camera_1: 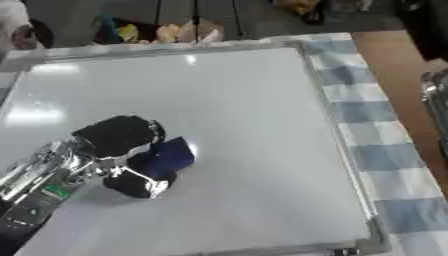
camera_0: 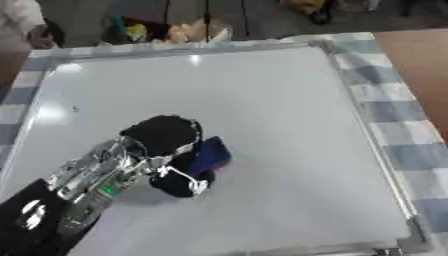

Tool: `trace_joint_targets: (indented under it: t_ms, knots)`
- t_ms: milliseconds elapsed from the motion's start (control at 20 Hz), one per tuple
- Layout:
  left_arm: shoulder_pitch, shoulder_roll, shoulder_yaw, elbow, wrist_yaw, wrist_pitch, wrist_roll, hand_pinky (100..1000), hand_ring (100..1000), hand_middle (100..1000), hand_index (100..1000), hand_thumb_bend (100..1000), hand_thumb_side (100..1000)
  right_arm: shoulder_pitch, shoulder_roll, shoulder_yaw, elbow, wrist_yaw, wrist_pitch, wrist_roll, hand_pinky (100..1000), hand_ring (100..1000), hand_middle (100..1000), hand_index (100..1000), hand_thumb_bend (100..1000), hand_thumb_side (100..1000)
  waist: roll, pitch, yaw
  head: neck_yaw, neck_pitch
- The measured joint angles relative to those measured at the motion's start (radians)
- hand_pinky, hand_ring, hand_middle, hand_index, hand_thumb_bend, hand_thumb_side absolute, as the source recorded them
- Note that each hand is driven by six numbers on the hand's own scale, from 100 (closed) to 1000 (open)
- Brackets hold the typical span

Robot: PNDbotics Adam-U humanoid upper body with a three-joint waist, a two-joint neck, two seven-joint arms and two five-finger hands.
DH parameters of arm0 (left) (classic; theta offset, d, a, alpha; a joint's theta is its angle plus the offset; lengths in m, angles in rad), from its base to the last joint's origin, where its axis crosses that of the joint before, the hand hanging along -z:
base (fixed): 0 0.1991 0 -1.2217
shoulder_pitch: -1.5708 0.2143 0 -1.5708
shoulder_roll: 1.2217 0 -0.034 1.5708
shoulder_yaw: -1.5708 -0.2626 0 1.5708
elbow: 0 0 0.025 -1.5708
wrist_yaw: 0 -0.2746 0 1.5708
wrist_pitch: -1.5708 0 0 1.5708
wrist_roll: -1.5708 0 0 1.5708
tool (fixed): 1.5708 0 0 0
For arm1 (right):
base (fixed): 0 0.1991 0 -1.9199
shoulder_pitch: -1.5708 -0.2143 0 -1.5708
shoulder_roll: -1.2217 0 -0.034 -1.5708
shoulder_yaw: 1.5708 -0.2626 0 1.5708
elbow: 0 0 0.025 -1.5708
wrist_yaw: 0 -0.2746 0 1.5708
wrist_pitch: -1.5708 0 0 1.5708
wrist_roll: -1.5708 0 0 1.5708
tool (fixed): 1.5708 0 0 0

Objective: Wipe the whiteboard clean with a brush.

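A large whiteboard (camera_0: 262, 100) with a silver frame lies flat on the table and fills most of both views. Its surface looks white, with only a tiny dark speck near the left edge. My left hand (camera_0: 166, 137), black with a silver wrist, comes in from the lower left and lies on the board's lower-left part. Its fingers and thumb are curled round a dark blue brush (camera_0: 208, 156) that rests against the board. A dark piece of my right arm (camera_1: 433, 80) shows at the right edge of the right eye view; the hand itself is only partly in view.
A blue-and-white checked cloth (camera_0: 394, 115) covers the table under the board. Bare brown tabletop (camera_0: 420, 65) runs along the right. Bags and yellow things (camera_0: 175, 31) sit on the floor beyond the far edge.
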Motion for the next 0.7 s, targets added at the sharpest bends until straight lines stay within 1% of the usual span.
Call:
trace_joint_targets:
  t_ms: [700]
  knots:
    - [0.034,0.066,0.054,-0.036,0.005,0.047,0.020,372,460,424,139,100,498,0.000,0.000,0.000,0.000,0.000,0.001,-0.001,822,849,776,854,100,1000,-0.002,-0.002,0.003,-0.002,-0.001]
